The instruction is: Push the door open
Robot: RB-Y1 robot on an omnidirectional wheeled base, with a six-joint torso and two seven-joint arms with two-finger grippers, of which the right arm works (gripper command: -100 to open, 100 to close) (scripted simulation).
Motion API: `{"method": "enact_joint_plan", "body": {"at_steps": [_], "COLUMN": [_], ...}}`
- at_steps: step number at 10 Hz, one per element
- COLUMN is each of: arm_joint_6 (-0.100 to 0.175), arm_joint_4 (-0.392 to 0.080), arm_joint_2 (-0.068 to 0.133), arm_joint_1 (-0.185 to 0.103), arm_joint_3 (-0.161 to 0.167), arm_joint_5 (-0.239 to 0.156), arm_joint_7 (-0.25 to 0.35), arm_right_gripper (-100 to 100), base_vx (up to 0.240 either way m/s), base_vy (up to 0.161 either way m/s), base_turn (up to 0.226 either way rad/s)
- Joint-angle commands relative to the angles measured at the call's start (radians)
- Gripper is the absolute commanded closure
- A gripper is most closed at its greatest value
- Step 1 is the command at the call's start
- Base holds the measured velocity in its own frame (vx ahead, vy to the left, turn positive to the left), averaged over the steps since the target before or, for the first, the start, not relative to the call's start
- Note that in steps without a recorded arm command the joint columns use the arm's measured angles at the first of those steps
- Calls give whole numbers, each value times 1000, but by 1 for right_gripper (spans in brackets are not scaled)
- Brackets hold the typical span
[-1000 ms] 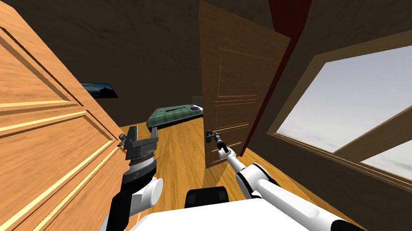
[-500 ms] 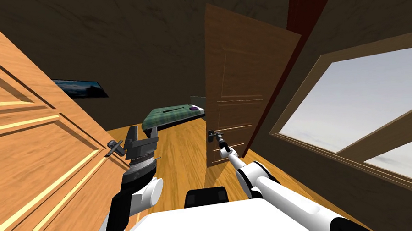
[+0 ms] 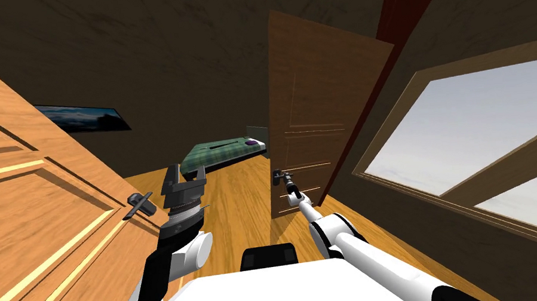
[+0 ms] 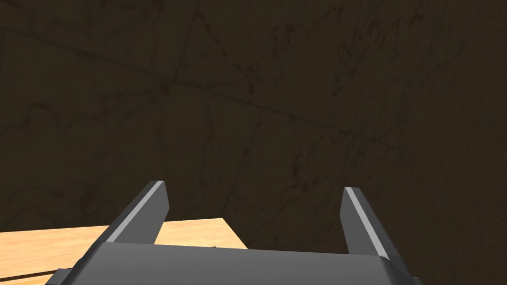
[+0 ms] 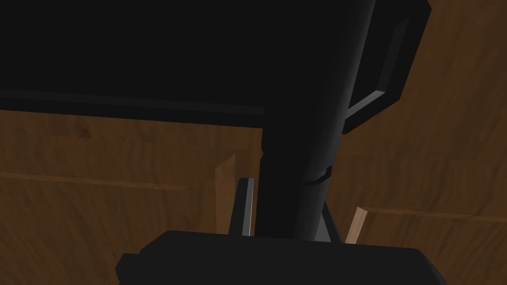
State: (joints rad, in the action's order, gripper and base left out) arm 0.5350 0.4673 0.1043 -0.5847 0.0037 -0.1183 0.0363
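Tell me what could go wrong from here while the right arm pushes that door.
1. The right gripper is shut on the dark handle of the door; as it swings, the outstretched arm may overreach or the grip may slip.
2. The open left gripper sits close to the other door's handle and might snag it.

Wood floor (image 3: 238, 205), green plaid bed (image 3: 217, 154) sitting on it at the far side, with a small purple thing (image 3: 251, 141) lying on top.
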Motion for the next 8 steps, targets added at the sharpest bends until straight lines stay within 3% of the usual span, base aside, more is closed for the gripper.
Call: {"method": "enact_joint_plan", "body": {"at_steps": [1, 8], "arm_joint_6": [0, 4], "arm_joint_4": [0, -5], "arm_joint_2": [0, 26], "arm_joint_1": [0, 4], "arm_joint_3": [0, -45], "arm_joint_5": [0, -20], "arm_joint_7": [0, -18], "arm_right_gripper": [100, 100], "base_vx": [68, 112], "base_vy": [51, 62], "base_turn": [-47, -34]}}
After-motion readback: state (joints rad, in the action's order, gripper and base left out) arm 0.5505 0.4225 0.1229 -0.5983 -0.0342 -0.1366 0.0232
